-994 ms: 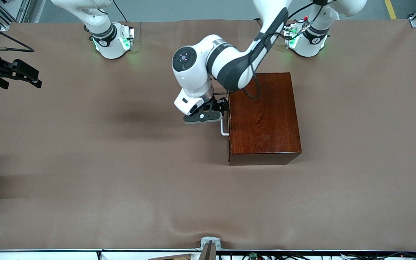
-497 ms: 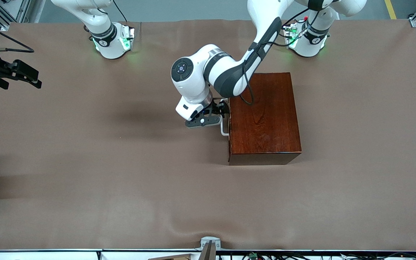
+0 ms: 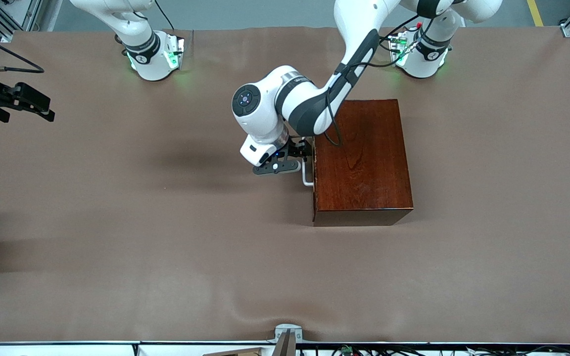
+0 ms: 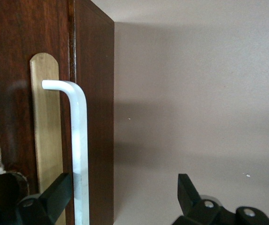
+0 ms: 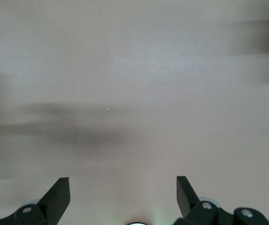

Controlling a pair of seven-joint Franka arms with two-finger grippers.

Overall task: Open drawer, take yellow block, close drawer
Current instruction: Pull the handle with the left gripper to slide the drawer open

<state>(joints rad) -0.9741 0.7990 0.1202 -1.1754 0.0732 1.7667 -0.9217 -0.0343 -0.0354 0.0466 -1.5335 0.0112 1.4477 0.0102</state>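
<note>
Front view: closed drawer point(image 3: 313, 165) seen mid-frame in the wooden box point(image 3: 361, 160); left gripper point(image 3: 306, 152) placed at the white handle point(image 3: 306, 175), jaws wide. Right gripper point(image 3: 42, 110) parked at the frame's upper left edge.
Left wrist view: handle point(image 4: 80, 150) seen between wide jaws.
Right wrist view: jaws wide over bare tabletop point(image 5: 134, 93).
Yellow block not seen.

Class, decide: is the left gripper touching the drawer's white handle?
Cannot tell. In the left wrist view the open left gripper straddles the handle, one finger overlapping its bar; no plain contact or gap shows.

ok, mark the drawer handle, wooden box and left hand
drawer handle point(image 4: 79, 140), left wrist view, white bar's long stretch
wooden box point(image 3: 364, 158), front view, top face
left hand point(image 4: 120, 199), left wrist view, midway between fingertips
</note>
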